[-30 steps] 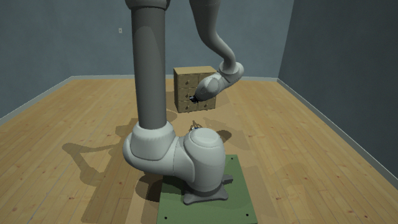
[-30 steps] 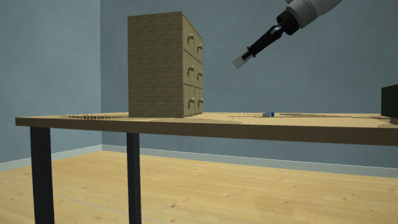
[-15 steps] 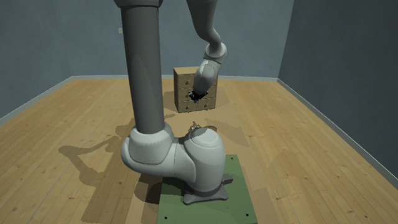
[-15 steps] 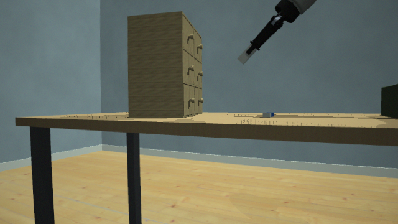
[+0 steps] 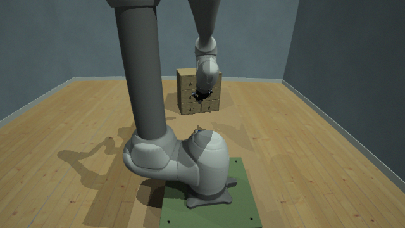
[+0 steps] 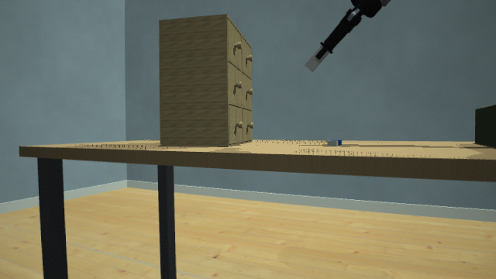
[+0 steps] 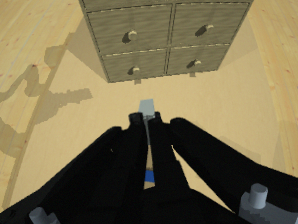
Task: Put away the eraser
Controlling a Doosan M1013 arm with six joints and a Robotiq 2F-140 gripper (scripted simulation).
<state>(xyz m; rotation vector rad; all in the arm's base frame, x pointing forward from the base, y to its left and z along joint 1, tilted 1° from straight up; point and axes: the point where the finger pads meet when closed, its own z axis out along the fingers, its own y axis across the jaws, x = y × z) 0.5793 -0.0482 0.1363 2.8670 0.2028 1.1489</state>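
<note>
Gripper (image 5: 200, 101) (image 6: 312, 63) (image 7: 148, 109): one, fingers closed together, nothing held; raised in front of the chest. Chest of drawers (image 5: 186, 72) (image 6: 194, 81) (image 7: 135, 50): wooden, six knobbed drawers, standing toward the table's far edge; fronts in view look pushed in. Eraser (image 5: 199, 130) (image 6: 334, 142) (image 7: 149, 176): blue and white, on the table (image 6: 116, 153), nearer the arm's end. Outstanding, seemingly everything: finding the eraser drawer, opening, filling, closing. Surface: pale wood, dark legs. Room: grey-blue walls, plank floor.

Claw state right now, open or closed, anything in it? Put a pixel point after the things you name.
Claw (image 5: 200, 101) (image 6: 311, 63) (image 7: 148, 109): closed, holding nothing; the eraser (image 5: 199, 130) (image 6: 334, 142) (image 7: 149, 176) lies on the table (image 6: 271, 160).
</note>
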